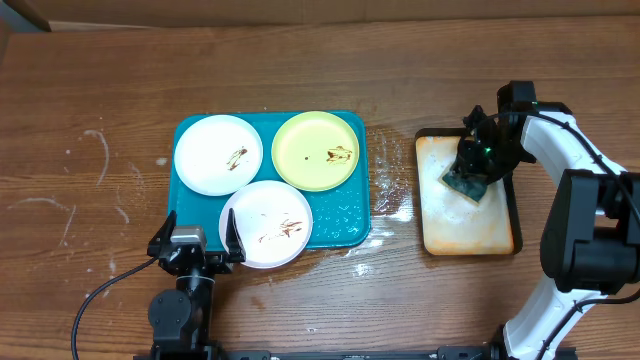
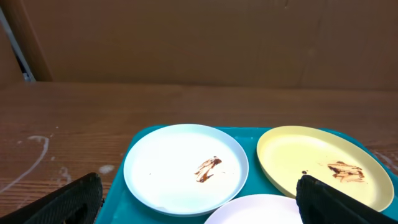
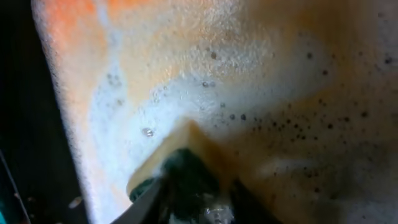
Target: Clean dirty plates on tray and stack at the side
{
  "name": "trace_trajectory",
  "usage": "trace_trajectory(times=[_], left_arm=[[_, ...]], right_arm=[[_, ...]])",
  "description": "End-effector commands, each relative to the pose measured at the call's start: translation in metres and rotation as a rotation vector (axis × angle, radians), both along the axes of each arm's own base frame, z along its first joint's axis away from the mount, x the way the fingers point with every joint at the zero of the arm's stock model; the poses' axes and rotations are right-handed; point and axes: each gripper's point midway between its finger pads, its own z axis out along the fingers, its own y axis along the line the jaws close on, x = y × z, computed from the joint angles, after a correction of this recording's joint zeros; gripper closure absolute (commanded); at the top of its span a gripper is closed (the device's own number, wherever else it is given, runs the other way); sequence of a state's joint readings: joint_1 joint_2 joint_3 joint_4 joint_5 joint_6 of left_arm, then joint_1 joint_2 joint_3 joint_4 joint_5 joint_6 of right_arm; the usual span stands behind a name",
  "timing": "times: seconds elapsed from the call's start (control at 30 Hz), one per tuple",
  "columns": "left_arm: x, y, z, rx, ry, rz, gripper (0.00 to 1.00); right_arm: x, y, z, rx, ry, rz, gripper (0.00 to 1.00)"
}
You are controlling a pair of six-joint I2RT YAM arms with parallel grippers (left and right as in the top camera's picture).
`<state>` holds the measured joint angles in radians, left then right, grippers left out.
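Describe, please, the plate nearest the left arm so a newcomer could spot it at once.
Find the teal tray on the wooden table; three plates sit on it. The one meant is the white plate overhanging its near rim. Like the other white plate and the yellow-green plate behind it, it carries several thin brown streaks.

Foamy beige tray [image 3: 261, 56], sponge [image 3: 181, 152] in pincer [image 3: 194, 200]

Left gripper [image 1: 196, 240] is raised, jaws spread wide; right gripper [image 1: 470, 170], arm bent inward, points down, clamped on a sponge [image 1: 464, 186].
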<state>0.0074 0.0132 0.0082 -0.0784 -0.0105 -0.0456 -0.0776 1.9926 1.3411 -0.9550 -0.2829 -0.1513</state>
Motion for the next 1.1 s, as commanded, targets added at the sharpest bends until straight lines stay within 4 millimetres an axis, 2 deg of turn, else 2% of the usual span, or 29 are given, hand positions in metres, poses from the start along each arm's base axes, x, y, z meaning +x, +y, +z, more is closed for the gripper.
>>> trace_trajectory(times=[0.0, 0.1, 0.27, 0.83, 1.07], left_arm=[[0.000, 0.000, 0.000, 0.015, -0.006, -0.006, 0.00], [0.000, 0.000, 0.000, 0.015, -0.005, -0.006, 0.00], [0.000, 0.000, 0.000, 0.015, -0.005, -0.006, 0.00], [0.000, 0.000, 0.000, 0.015, -0.006, -0.006, 0.00], [0.000, 0.000, 0.000, 0.015, -0.005, -0.006, 0.00]], right_arm=[[-0.006, -0.010, -0.007, -0.052, 0.066, -0.146, 0.79], [-0.006, -0.010, -0.007, -0.049, 0.096, -0.261, 0.87], [-0.001, -0.010, -0.007, -0.038, 0.134, -0.460, 0.94], [0.022, -0.011, -0.005, 0.029, 0.182, -0.958, 0.96], [0.018, -0.013, -0.006, 0.027, 0.238, -1.123, 0.96]])
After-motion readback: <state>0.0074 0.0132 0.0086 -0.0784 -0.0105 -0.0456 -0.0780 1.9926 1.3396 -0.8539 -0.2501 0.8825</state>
